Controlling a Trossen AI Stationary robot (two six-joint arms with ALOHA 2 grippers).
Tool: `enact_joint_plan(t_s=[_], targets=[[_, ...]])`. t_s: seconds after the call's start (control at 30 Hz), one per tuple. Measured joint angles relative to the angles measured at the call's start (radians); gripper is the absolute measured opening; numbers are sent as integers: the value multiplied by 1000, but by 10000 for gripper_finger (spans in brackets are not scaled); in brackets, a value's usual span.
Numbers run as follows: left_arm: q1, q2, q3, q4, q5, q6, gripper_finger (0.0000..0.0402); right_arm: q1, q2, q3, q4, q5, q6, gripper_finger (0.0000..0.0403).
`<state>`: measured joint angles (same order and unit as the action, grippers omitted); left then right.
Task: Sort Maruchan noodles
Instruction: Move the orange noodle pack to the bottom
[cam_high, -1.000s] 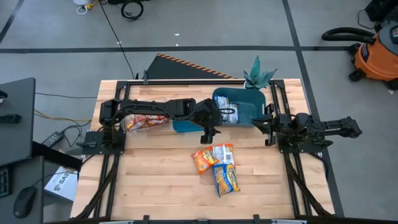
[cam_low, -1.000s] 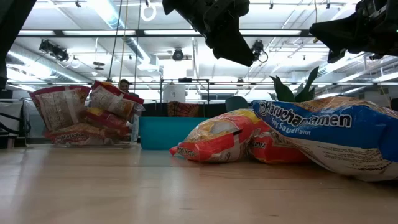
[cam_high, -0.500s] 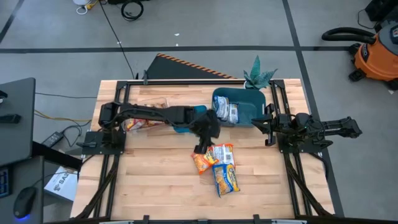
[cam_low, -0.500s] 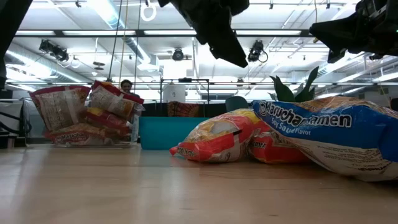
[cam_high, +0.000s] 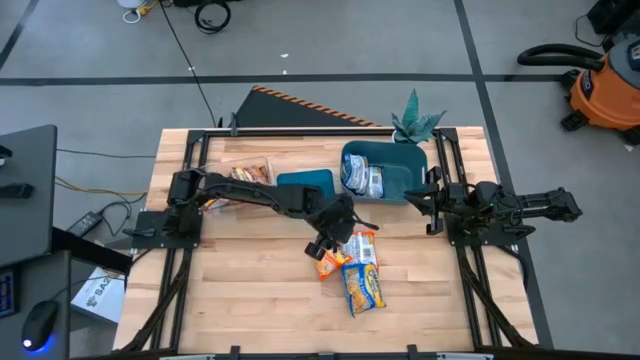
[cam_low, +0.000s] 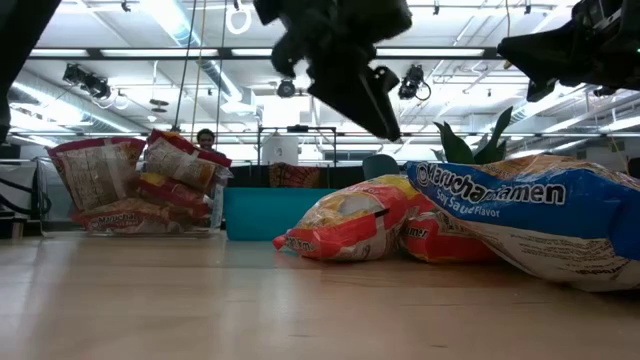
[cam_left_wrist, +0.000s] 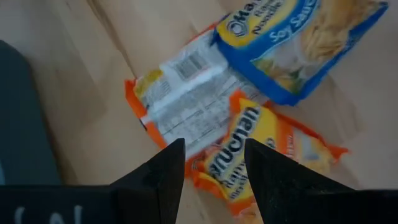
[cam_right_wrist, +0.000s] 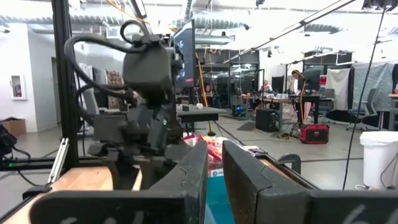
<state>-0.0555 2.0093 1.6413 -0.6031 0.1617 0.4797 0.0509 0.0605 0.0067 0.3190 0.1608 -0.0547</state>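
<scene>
Left wrist view, left claw (cam_left_wrist: 211, 168) parted, empty, above orange noodle packets (cam_left_wrist: 261, 149)

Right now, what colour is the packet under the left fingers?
Orange packet, clearest in the left wrist view.

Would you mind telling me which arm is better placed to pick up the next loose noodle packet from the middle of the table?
Left. The left gripper hangs open right above the orange packet in the loose pile, while the right gripper waits at the table's right edge, beside the teal bin.
</scene>
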Motion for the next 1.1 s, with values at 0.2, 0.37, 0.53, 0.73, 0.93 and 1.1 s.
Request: enact_joint_plan(t_s=[0.2,0.37,0.53,0.73,0.93,1.1], targets=[[26,22,-74,51,84,28,173,0,1,0,8,0,0,55],[20,18,-153,137,20,-15,173,0,1,0,9,1,0,55],[-15,17,-207,239,-90,-51,173,0,1,0,8,1,0,55],[-61,17,-242,362,-152,-147,173,0,1,0,8,1,0,55],[-110,17,-242,361,-236,-154,173,0,1,0,8,1,0,55],[-137,16,-242,352,-239,-129,173,0,1,0,8,1,0,55]])
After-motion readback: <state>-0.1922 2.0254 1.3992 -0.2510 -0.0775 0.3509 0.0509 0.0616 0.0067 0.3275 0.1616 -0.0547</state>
